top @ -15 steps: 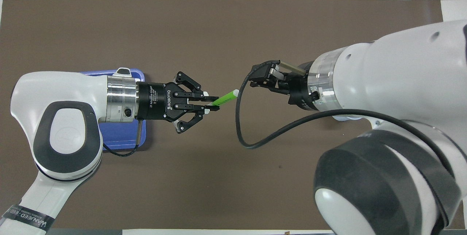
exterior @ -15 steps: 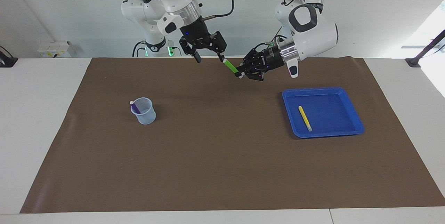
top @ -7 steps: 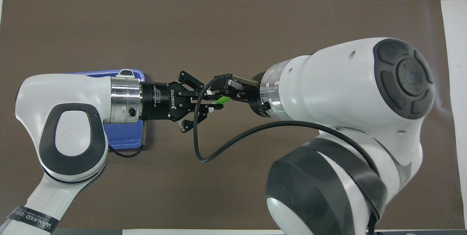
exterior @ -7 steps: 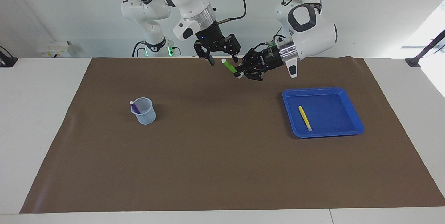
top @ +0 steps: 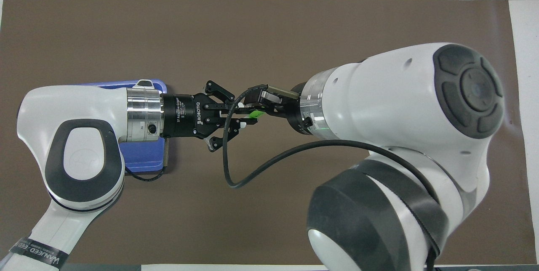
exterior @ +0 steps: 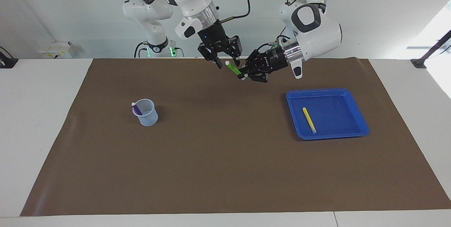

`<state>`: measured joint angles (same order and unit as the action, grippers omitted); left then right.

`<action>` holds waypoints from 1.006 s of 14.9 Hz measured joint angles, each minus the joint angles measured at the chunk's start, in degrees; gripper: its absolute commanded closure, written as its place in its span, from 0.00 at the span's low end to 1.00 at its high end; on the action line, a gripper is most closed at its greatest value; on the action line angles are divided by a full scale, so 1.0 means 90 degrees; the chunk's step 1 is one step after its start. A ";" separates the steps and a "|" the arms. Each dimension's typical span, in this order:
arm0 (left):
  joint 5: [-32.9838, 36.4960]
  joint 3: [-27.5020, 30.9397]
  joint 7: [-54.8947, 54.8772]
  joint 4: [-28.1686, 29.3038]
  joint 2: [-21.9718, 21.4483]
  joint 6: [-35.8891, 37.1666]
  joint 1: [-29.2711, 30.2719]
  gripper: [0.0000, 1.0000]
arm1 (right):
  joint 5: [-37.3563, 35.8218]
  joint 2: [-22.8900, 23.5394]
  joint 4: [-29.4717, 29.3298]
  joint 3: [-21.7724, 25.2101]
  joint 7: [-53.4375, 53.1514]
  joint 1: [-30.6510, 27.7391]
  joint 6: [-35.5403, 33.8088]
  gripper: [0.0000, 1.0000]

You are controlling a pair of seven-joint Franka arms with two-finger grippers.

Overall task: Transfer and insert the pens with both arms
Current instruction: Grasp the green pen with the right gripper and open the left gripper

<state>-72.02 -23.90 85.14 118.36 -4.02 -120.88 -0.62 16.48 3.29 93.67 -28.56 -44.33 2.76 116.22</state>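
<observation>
My left gripper (exterior: 243, 74) is shut on the lower end of the green pen (exterior: 232, 68) and holds it tilted in the air over the mat's robot-side middle. My right gripper (exterior: 228, 62) is open, with one finger on each side of the pen's whitish upper end. In the overhead view the left gripper (top: 247, 118) and a bit of the green pen (top: 256, 113) show, and the right fingers show partly beside them. The yellow pen (exterior: 309, 120) lies in the blue tray (exterior: 356, 114). The purple pen (exterior: 138, 108) stands in the pale cup (exterior: 147, 115).
A brown mat (exterior: 225, 170) covers the table. The tray sits toward the left arm's end, partly under the left arm in the overhead view (top: 141, 161). The cup sits toward the right arm's end. The white part with green lights (exterior: 151, 15) is the right arm's own base.
My right gripper has swung over to the green pen and now straddles its free end. My left gripper has kept the pen almost still.
</observation>
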 measured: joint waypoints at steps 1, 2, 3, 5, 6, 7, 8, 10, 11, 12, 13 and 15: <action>0.0000 0.0000 0.0002 0.0000 0.0000 -0.0003 0.0000 1.00 | 0.0000 0.0006 0.0000 -0.0002 0.0000 0.0001 0.0048 0.60; 0.0000 0.0000 0.0004 0.0000 0.0000 -0.0008 0.0000 1.00 | 0.0000 0.0014 0.0000 -0.0009 0.0002 0.0006 0.0098 0.78; -0.0001 0.0000 0.0004 0.0001 0.0000 -0.0010 0.0000 1.00 | -0.0001 0.0020 0.0000 -0.0014 0.0002 0.0016 0.0106 1.00; -0.0001 0.0002 0.0008 0.0001 0.0000 -0.0016 0.0000 1.00 | -0.0025 0.0025 0.0002 -0.0017 0.0003 0.0034 0.0104 1.00; -0.0002 0.0003 0.0008 0.0003 0.0000 -0.0017 -0.0001 1.00 | -0.0042 0.0025 0.0001 -0.0018 0.0003 0.0039 0.0105 1.00; -0.0003 0.0003 0.0008 0.0005 0.0000 -0.0018 -0.0001 1.00 | -0.0054 0.0025 0.0001 -0.0018 0.0003 0.0044 0.0105 1.00; -0.0004 0.0003 0.0008 0.0006 0.0000 -0.0018 -0.0002 1.00 | -0.0061 0.0025 0.0001 -0.0018 0.0003 0.0046 0.0105 1.00; -0.0005 0.0003 0.0007 0.0007 0.0000 -0.0031 -0.0007 0.09 | -0.0106 0.0025 -0.0004 -0.0018 0.0003 0.0056 0.0106 1.00; -0.0009 -0.0001 0.0004 0.0007 -0.0001 -0.0078 -0.0019 0.00 | -0.0162 0.0026 -0.0009 -0.0019 0.0003 0.0066 0.0118 1.00; -0.0016 -0.0003 0.0019 0.0005 -0.0008 -0.0226 -0.0048 0.00 | -0.0271 0.0027 -0.0013 -0.0021 0.0003 0.0071 0.0126 1.00; -0.0020 -0.0002 0.0057 0.0003 -0.0031 -0.0379 -0.0058 0.00 | -0.0378 0.0031 -0.0011 -0.0016 0.0003 0.0067 0.0111 1.00; -0.0021 0.0001 0.0129 0.0003 -0.0104 -0.0493 -0.0059 0.00 | -0.0652 0.0038 0.0007 0.0006 0.0033 0.0061 0.0055 1.00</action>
<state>-72.21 -23.89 86.30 118.38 -4.96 -125.31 -1.15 10.61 3.63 93.73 -28.50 -44.03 3.30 116.72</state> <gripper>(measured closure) 0.445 0.824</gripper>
